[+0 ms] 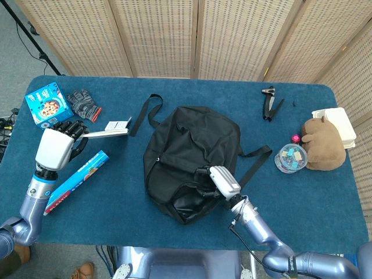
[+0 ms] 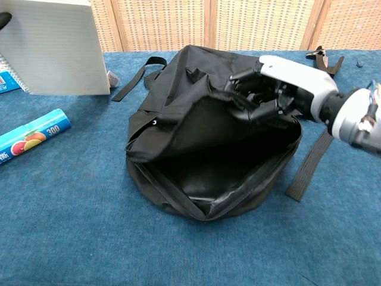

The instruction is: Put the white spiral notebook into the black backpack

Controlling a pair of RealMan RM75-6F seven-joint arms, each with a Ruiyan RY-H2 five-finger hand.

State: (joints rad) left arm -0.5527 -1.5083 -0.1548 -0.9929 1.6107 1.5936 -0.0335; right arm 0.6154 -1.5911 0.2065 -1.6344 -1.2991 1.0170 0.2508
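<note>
The black backpack (image 1: 192, 145) lies mid-table with its mouth (image 2: 220, 176) gaping toward me. My right hand (image 1: 223, 181) grips the top flap (image 2: 202, 122) and holds it lifted, which exposes the dark lining; the same right hand (image 2: 280, 89) shows in the chest view. My left hand (image 1: 54, 146) holds the white spiral notebook (image 1: 108, 133) in the air, left of the backpack and edge-on in the head view. In the chest view the notebook (image 2: 56, 50) fills the top left corner, and the hand holding it is almost entirely out of frame.
A blue cookie box (image 1: 48, 104) and grey gloves (image 1: 84, 103) sit far left, with a blue foil-roll box (image 2: 33, 136) below the notebook. On the right are a black tool (image 1: 270, 102), a plush bear (image 1: 322, 143), a small jar (image 1: 290, 157) and a white container (image 1: 338, 123).
</note>
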